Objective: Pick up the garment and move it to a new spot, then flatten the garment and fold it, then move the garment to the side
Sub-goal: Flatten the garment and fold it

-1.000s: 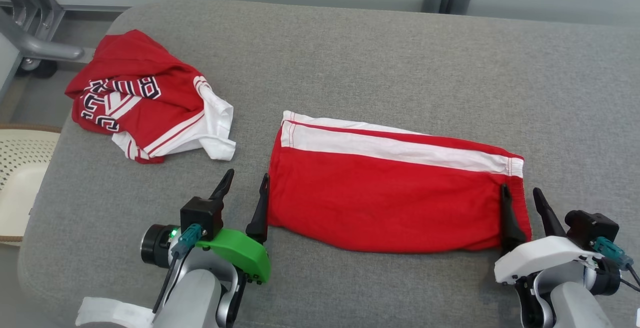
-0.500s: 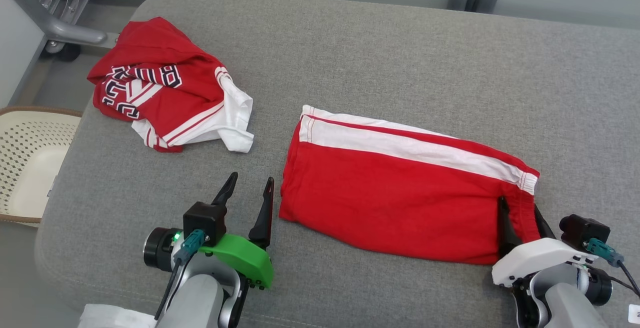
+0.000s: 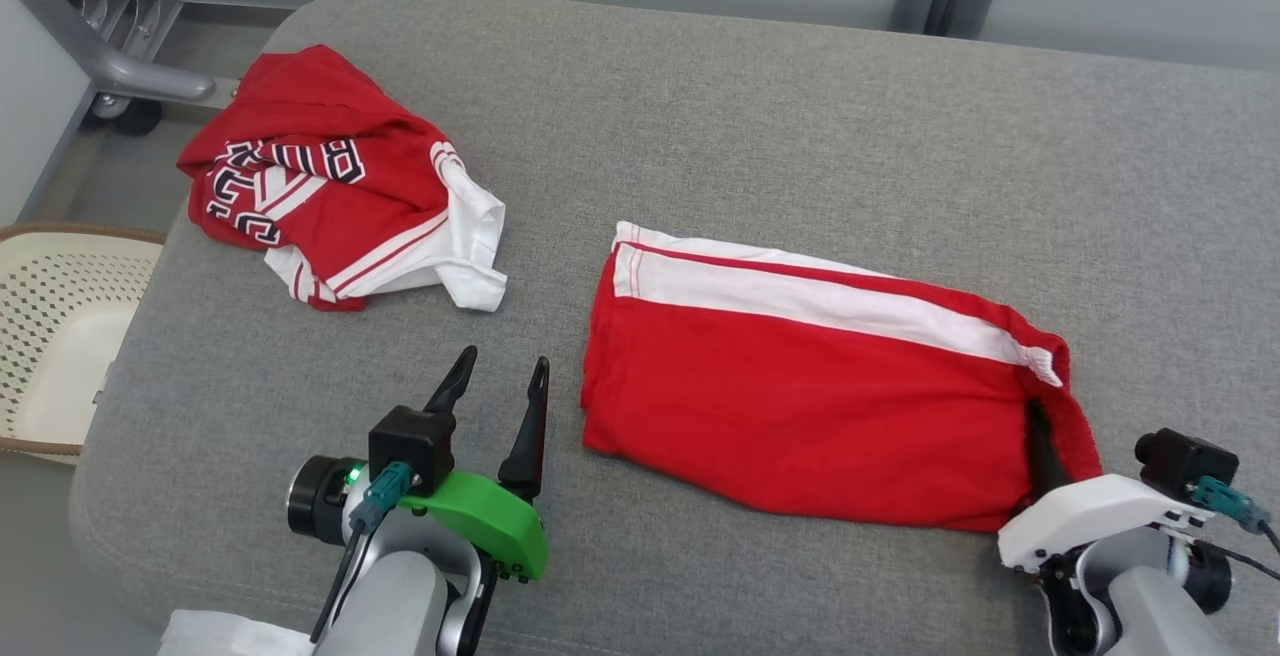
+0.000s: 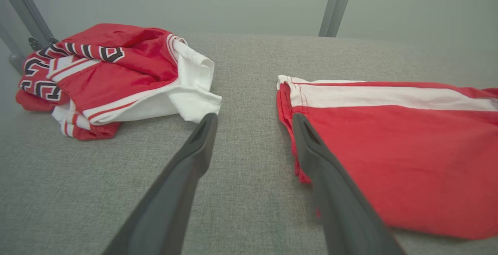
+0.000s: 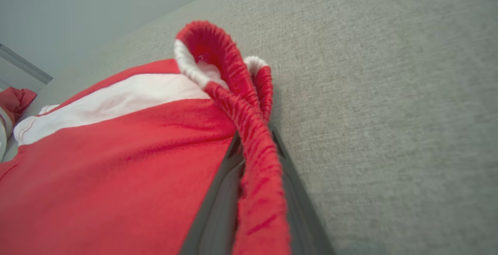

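On the grey counter, red shorts lie flat, white stripe along the far edge. Now the right claw pinches the elastic waistband at their right end, fabric bunched between its fingers. Meanwhile the left claw stands wide open just beside the left hem. Crumpled jersey, far left.

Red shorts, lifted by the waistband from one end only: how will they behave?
Likely floppy and light: the red shorts lie thin and flat, so the far end should sag and drag. The ribbed waistband is bunched in the right claw, so the grip seems fair.
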